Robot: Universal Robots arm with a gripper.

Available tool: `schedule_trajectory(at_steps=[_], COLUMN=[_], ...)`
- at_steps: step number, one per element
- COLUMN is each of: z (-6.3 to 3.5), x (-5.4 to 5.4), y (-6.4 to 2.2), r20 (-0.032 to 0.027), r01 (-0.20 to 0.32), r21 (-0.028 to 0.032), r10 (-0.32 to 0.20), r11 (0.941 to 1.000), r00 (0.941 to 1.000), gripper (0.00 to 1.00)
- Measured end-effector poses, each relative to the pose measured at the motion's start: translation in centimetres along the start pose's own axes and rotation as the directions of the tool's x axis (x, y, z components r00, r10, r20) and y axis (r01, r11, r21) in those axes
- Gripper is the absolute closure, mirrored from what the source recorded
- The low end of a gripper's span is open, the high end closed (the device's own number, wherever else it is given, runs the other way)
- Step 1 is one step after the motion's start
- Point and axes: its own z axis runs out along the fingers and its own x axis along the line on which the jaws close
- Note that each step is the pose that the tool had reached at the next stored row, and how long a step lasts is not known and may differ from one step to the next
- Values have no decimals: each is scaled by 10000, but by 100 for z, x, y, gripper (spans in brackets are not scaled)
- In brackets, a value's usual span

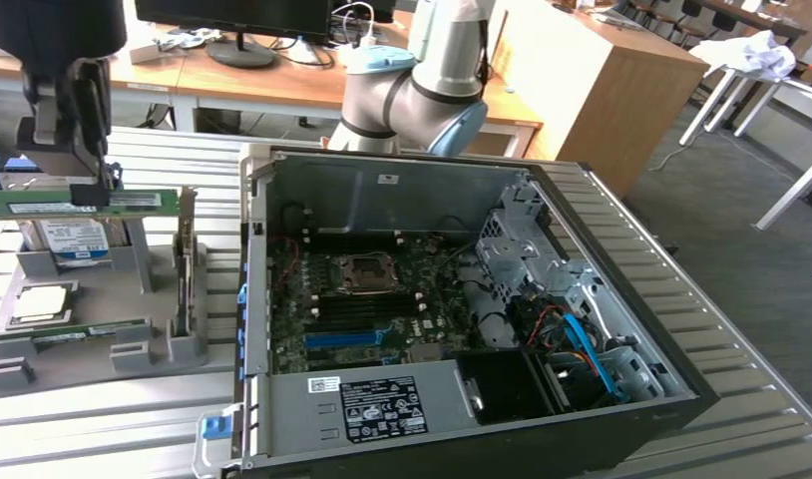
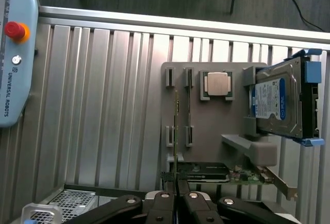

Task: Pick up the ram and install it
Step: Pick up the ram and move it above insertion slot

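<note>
Exterior view, items from its left to its right:

- Gripper: dark, hanging over the left end of the slatted metal table, clenched on the ram.
- Ram: green stick, held level and lengthwise, raised above the grey holder tray and crossing in front of the hard drive. It is well apart from the computer.
- Hard drive: silver, blue-white label, upright in the tray.
- Processor: square, silver, flat in its recess.
- Second green stick: seated in the tray's low brackets.
- Expansion card: on edge at the tray's right side.
- Computer case: lying open, side panel off, motherboard exposed, processor socket near its middle, labelled power supply at the near edge.
- Robot arm: pale grey and blue, behind the case.

Wrist view, same order:

- Teach pendant with red stop button.
- Gripper: fingers pressed together on the ram, seen edge-on as a thin line over the tray, beside the bracket pairs.
- Expansion card.
- Processor.
- Hard drive.
</note>
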Motion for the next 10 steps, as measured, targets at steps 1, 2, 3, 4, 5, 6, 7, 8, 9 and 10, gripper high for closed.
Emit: schedule_trajectory(at_steps=[1, 2, 3, 4, 5, 6, 7, 8, 9, 10], z=[0, -1, -2, -3, -4, -4, -6, -6, -7, -8], x=[1, 3, 4, 5, 6, 8, 9, 10, 11, 13], y=[-17, -35, -52, -68, -85, -102, -119, -136, -155, -172], r20=[1, 0, 0, 0, 0, 0, -1, 0, 0, 0], r01=[0, 0, 0, 0, 0, 0, 1, 0, 1, 1], r21=[1, 0, 0, 0, -1, 0, -1, -1, -1, -1], r10=[0, 0, 0, 0, 0, 0, -1, 0, -1, -1], r11=[10000, 10000, 10000, 10000, 10000, 10000, 10000, 10000, 10000, 10000], r00=[10000, 10000, 10000, 10000, 10000, 10000, 10000, 10000, 10000, 10000], gripper=[87, 87, 87, 87, 87, 87, 87, 87, 87, 87])
